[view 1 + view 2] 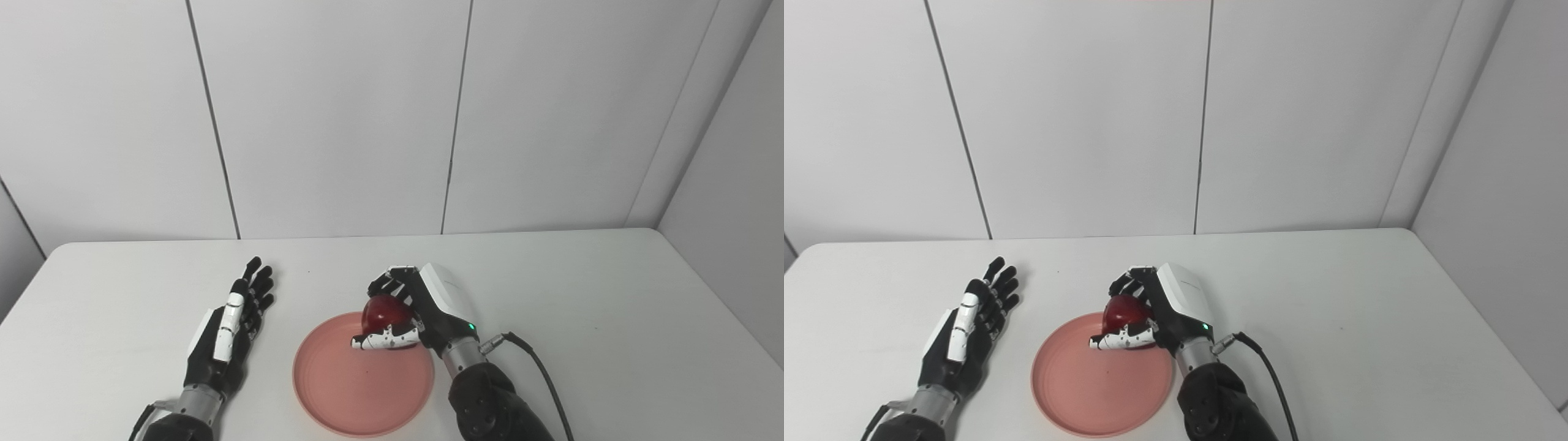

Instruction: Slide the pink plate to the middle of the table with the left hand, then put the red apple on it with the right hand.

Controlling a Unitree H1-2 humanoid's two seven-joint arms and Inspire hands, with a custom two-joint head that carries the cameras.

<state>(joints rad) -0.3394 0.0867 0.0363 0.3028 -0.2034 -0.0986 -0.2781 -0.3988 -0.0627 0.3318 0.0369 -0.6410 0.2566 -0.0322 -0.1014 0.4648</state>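
Right hand [422, 312] grips the glossy round red apple [381, 312] around its sides above the shallow pink plate's [343, 392] far rim; rigid, smooth, likely slippery; my left hand [229, 331] rests open alongside.

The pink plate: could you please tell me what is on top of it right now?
The right hand holds the red apple over the pink plate; whether the apple touches it is hidden.

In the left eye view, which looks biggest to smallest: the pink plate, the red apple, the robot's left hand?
1. Pink plate
2. Left hand
3. Red apple, partly hidden by the right hand holding it.
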